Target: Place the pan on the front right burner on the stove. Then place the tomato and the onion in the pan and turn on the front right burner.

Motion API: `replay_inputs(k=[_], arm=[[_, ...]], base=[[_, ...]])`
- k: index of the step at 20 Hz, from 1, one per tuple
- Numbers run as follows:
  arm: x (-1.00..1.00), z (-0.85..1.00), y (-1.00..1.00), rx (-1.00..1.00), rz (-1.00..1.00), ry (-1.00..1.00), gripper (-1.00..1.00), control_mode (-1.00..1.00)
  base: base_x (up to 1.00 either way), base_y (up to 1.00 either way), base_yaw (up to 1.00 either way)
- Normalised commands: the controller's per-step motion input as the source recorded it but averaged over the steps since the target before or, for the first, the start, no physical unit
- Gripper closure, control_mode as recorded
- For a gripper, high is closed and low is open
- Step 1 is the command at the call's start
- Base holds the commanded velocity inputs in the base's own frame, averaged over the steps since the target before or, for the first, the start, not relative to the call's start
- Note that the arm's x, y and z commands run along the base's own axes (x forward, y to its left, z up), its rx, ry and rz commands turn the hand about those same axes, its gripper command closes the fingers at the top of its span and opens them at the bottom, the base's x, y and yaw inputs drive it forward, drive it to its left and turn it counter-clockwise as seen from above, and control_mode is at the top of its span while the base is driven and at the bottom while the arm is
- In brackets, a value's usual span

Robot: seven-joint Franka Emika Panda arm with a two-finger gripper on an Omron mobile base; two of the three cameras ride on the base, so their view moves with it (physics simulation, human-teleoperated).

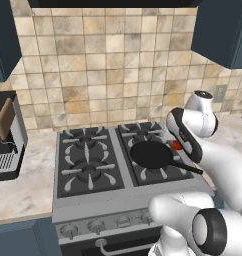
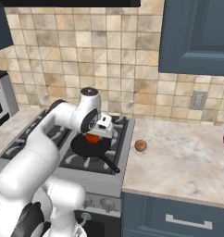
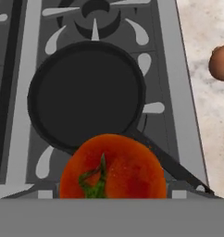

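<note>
currently i see the gripper (image 2: pixel 92 135) pinching the tomato (image 3: pixel 113 167) above the pan (image 3: pixel 86 95) — pan seated on the front right burner (image 1: pixel 158 159); onion (image 2: pixel 140 146) rests on the counter (image 2: pixel 188 157), beside the stove (image 1: pixel 88 195).

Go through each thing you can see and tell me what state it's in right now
Round black frying pan: on front right burner, empty.
Glossy red-orange tomato: held above the pan by the gripper.
Brownish-tan onion: on the counter, untouched.
Silver stove knobs: setting unclear.
</note>
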Motion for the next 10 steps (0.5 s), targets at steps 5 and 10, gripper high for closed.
replay_inputs(k=[5,10], arm=[[0.13,0.00,0.71,-0.03,0.00,0.00,1.00,-1.00],[0.48,-0.02,0.54,-0.05,0.00,0.00,1.00,-1.00]], base=[[0.00,0.00,0.00],[0.00,0.00,0.00]])
